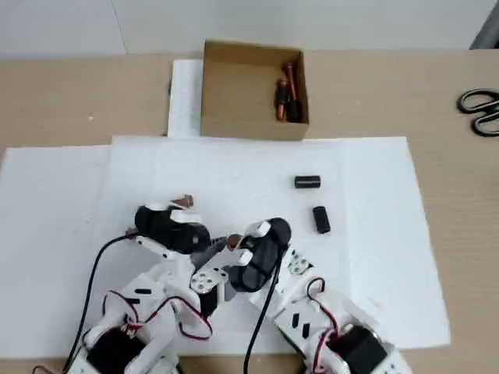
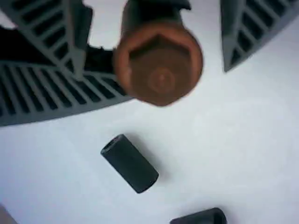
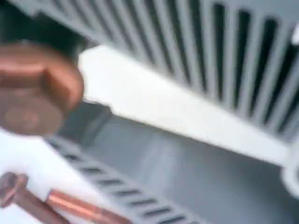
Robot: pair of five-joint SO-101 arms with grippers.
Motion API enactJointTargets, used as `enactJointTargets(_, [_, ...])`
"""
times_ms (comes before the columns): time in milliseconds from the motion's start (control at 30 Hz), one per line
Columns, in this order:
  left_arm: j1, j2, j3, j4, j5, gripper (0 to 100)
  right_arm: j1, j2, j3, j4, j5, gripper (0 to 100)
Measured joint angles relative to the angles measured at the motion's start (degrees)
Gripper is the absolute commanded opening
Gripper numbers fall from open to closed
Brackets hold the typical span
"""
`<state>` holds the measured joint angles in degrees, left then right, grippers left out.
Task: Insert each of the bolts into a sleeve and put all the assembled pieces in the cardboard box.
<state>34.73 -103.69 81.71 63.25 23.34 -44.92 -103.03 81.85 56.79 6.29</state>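
Paper (image 1: 374, 257) on table (image 1: 62, 93). Cardboard box (image 1: 249, 127) at the paper's far edge, assembled pieces (image 1: 287, 93) inside. Left gripper (image 2: 152, 67) spread wide around a raised bolt (image 2: 159, 77). Right gripper (image 1: 236, 248): grip can't tell. Two loose sleeves (image 1: 307, 182) lie on the paper, spare bolt (image 3: 70, 205) too.
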Motion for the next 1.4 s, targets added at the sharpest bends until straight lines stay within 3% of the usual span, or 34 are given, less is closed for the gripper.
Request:
enactJointTargets(367, [0.1, 0.2, -6.6, 0.3, -1.1, 19, 1.9, 0.0, -0.1, 0.0, 0.0, 0.3])
enactJointTargets(500, [-4.1, 0.2, -8.9, 0.2, -3.5, 19, 3.4, 0.0, -0.1, 0.0, 0.0, 0.3])
enactJointTargets(567, [-6.7, 0.2, -9.0, 0.0, -4.8, 15, 3.7, 0.0, -0.1, 0.0, 0.0, 0.3])
enactJointTargets(667, [-9.5, 0.2, -9.0, -0.3, -6.0, 1, 3.7, 0.0, -0.1, 0.0, 0.0, 0.3])
enactJointTargets(900, [-10.3, 0.2, -9.0, -0.3, -6.4, 1, 4.1, 0.0, -0.1, 0.0, 0.0, 0.3])
enactJointTargets(1167, [-22.3, 0.2, -4.7, -1.1, -6.4, 1, 17.1, 0.0, 4.7, 0.0, -0.1, 0.4])
enactJointTargets(1400, [-31.5, 0.2, 3.0, -1.2, -11.7, 1, 25.0, 5.8, 0.5, 0.0, -8.4, 0.3])
